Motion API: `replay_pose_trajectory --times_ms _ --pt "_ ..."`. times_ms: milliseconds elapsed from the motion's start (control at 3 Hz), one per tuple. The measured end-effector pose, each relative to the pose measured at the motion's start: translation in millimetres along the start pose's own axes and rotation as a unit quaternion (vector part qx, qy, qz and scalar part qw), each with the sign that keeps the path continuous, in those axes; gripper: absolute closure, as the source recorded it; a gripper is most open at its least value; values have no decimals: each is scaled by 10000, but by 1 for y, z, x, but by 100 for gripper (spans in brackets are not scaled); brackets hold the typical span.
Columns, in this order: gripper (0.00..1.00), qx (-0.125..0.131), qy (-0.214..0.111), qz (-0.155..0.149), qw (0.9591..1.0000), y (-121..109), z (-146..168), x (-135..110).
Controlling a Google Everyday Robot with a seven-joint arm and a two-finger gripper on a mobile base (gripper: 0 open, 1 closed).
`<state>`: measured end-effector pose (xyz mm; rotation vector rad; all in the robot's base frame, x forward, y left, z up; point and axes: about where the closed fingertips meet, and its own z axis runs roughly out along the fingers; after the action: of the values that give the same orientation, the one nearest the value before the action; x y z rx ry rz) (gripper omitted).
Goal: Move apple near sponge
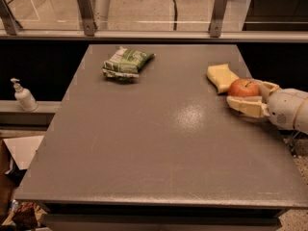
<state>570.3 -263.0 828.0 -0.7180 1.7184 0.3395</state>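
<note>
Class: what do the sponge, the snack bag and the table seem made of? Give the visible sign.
The sponge: likely soft foam; pale yellow, matte, wavy edges. The snack bag: seemingly thin plastic film; crinkled, glossy glints. The table: perhaps hard grey laminate; smooth, dull glare patch. The claw grips the apple beside the sponge.

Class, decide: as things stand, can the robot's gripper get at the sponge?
Likely not to grasp it: the gripper sits right beside the sponge with nothing between, but its fingers are shut on the apple, which fills them.
</note>
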Motion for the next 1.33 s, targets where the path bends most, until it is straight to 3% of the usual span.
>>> replay_pose_trajectory --times_ms 333,667,1333 --pt "83 0 1 1 10000 0 0 -1" --pt "52 1 32 33 10000 -2 -2 2" --pt "5 0 48 49 10000 -3 -3 3"
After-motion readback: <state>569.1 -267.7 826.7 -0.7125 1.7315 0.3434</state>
